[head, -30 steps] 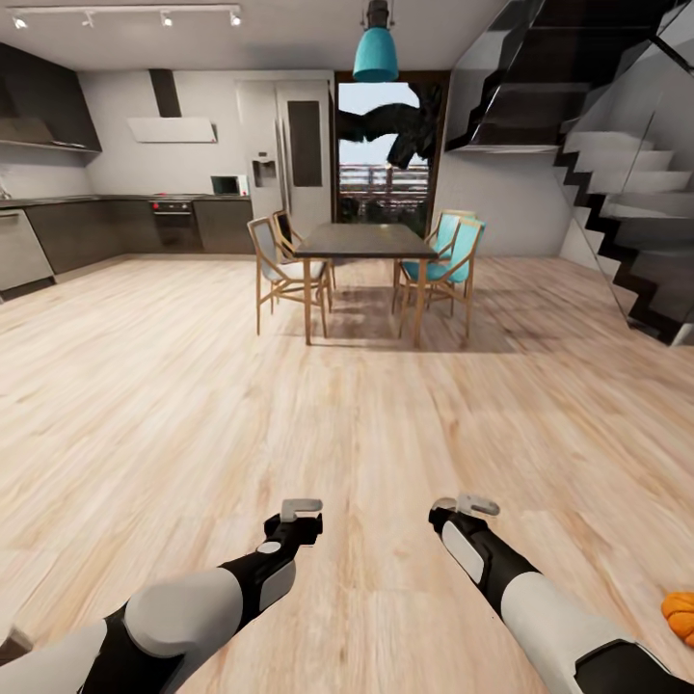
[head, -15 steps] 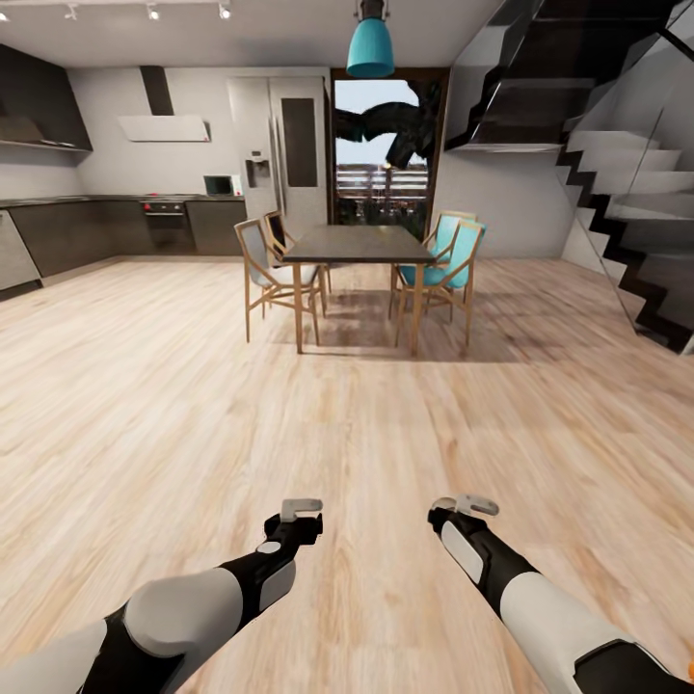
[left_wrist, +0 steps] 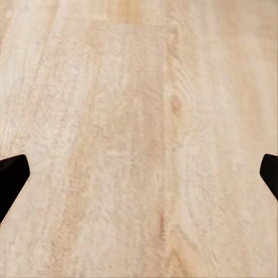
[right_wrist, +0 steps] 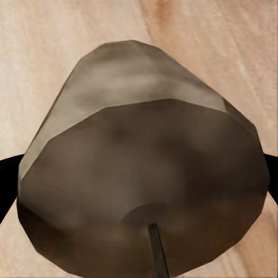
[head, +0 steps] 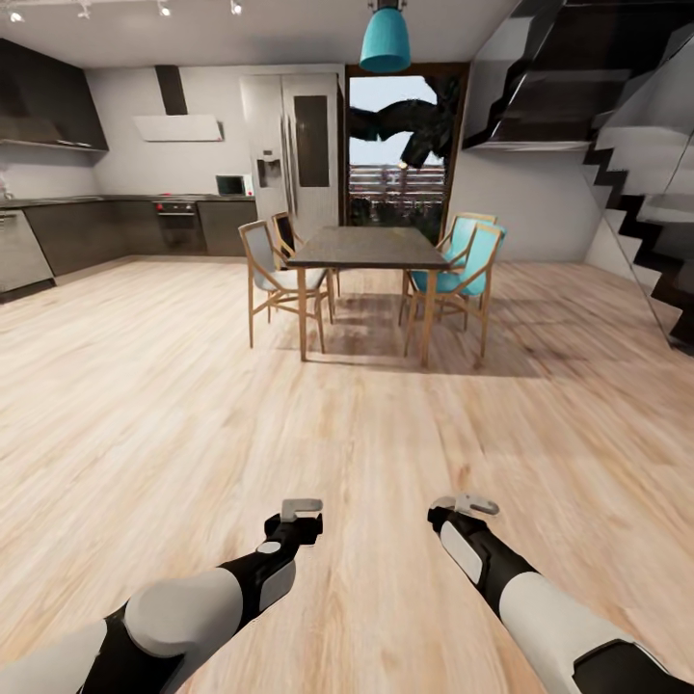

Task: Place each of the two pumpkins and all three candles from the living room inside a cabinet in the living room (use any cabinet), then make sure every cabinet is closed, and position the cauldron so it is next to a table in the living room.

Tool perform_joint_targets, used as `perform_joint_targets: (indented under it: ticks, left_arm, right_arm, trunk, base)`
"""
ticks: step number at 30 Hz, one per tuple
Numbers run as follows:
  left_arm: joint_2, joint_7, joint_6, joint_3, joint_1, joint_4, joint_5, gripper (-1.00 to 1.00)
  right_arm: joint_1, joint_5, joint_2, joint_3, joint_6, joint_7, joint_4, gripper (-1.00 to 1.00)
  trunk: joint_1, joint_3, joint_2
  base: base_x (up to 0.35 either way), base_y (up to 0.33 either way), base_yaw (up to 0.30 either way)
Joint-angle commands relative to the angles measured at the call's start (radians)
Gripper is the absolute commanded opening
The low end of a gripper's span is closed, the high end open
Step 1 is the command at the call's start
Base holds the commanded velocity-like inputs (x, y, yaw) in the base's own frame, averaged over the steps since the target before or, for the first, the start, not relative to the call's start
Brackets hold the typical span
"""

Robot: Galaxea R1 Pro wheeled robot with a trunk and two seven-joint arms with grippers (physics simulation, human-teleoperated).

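Kitchen counter (head: pixel 116 226): at the far left of the head view, dark low cabinets run along the wall, with an oven (head: pixel 176 224) built in and a white range hood (head: pixel 175 127) above it
Fridge (head: pixel 289 154): tall and pale, it stands against the far wall just right of the counter
Floor (head: pixel 193 405): light wood planks cover the whole room between the robot and the dining set
Left gripper (head: pixel 301 504): low in the head view over bare floor; in the left wrist view (left_wrist: pixel 139 174) the dark tips of its two fingers (left_wrist: pixel 10 176) stand far apart at the two sides, with nothing between them but planks, so it is wide and holds nothing
Dining table (head: pixel 368 249): dark top on wooden legs, in the middle distance, with wooden chairs (head: pixel 275 275) on its left side and teal chairs (head: pixel 461 270) on its right side
Pendant lamp (head: pixel 386 40): teal shade that hangs above the dining table
Right gripper (head: pixel 467 502): low in the head view, right of the left one; its fingers are closed around a candle
Candle (right_wrist: pixel 145 168): a stout grey-brown cylinder with a short dark wick, seen very near in the right wrist view, held over the floor
Staircase (head: pixel 636 183): white steps with dark edges go up along the right wall
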Motion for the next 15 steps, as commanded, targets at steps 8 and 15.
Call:
perform_joint_targets:
  ticks: [8,15]
  left_arm:
    - [0.000,0.008,-0.004,-0.008,-0.002,-0.003,0.004,1.00]
    - [0.000,0.008,-0.004,-0.008,-0.001,-0.003,0.004,1.00]
  right_arm:
    - [-0.001,-0.003,-0.002,0.009,-0.002,-0.006,-0.002,-1.00]
    - [-0.001,-0.003,-0.005,0.009,-0.003,-0.005,-0.002,-1.00]
  trunk:
    - [0.000,-0.002,0.000]
    - [0.000,-0.002,0.000]
  base:
    - [0.332,-0.143,0.149]
    - [0.332,-0.143,0.150]
